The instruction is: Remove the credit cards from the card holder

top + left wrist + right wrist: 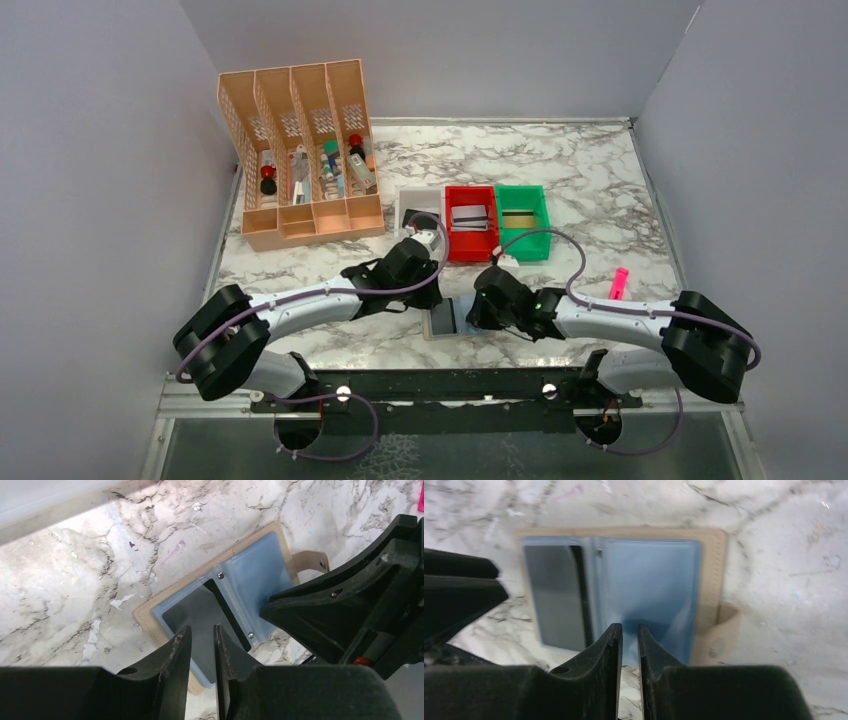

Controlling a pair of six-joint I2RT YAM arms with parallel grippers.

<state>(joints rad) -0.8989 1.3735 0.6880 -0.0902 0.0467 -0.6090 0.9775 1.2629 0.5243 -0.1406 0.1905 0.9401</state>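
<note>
Over card holder [649,580], left hand [201,630] & right hand [629,627] hung narrowly spread, pinching nothing. Unpinned, it could've slid w/ dark card [197,612] stuck inside.

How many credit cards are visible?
At least 4: dark card in the white bin, silver-grey card in the red bin, striped card in the green bin, dark card in the card holder. The white bin may hide more.

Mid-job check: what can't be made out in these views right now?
Top view: both arms cover part of the card holder.
Left wrist: its own fingers hide part of the dark card.
Right wrist: blurred; whether the right gripper touches the blue panel is unclear.
</note>
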